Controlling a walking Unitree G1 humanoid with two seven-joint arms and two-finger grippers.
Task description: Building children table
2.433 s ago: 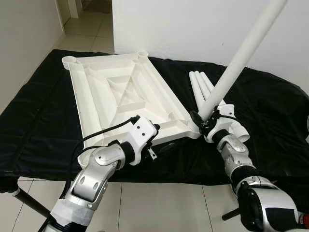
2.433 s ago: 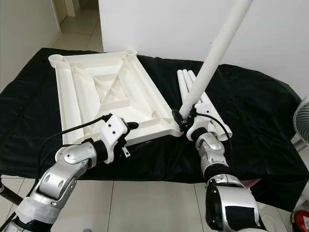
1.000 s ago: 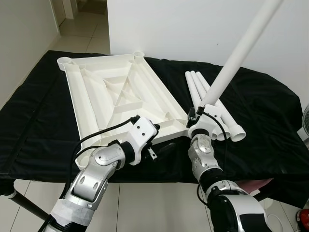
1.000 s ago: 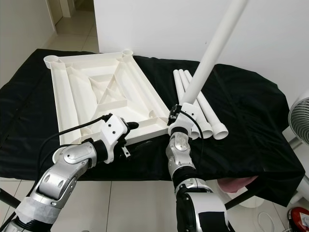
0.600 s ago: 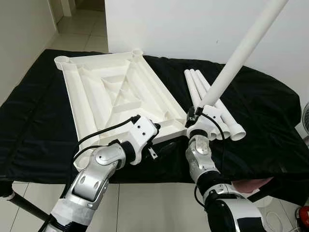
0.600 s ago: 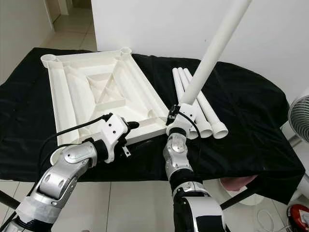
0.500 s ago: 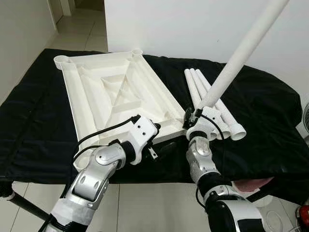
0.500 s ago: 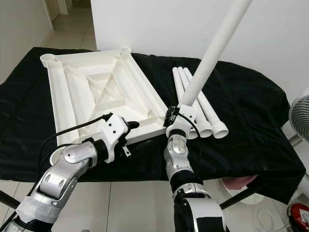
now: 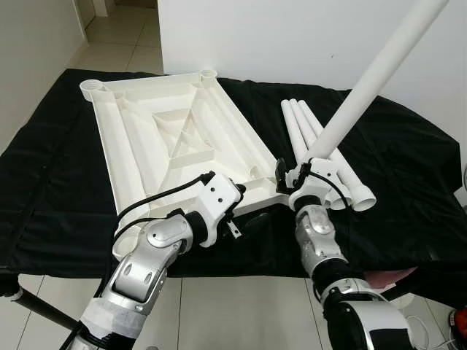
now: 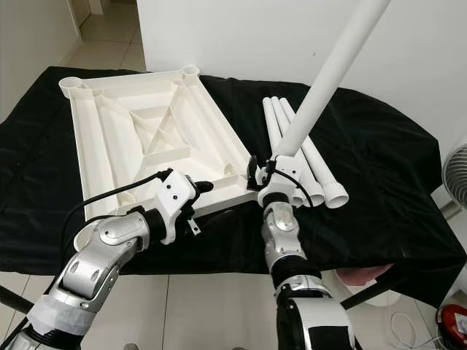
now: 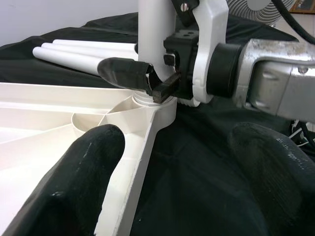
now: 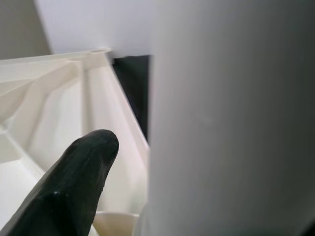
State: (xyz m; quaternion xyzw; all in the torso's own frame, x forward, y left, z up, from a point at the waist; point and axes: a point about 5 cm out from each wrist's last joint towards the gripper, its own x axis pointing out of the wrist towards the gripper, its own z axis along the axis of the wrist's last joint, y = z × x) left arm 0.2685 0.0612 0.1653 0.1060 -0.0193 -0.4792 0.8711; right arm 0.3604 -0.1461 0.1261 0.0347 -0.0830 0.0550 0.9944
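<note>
My right gripper (image 9: 290, 177) stands open around the long white plastic leg tube (image 9: 365, 87) at its foot, right over the near corner socket (image 11: 147, 101) of the upturned white ribbed tabletop (image 9: 168, 146). The tube leans rightward, apparently not yet plumb. My left gripper (image 9: 248, 219) straddles the tabletop's near edge, open.

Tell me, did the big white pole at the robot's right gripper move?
Yes. The pole tilted more toward the robot's right, judged against the three spare legs; its foot stays at the tabletop's near corner.

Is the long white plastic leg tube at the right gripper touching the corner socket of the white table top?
Touching. In the left wrist view the white leg tube, between the right gripper's open fingers, sits with its bottom end in the corner socket of the upturned table top.
</note>
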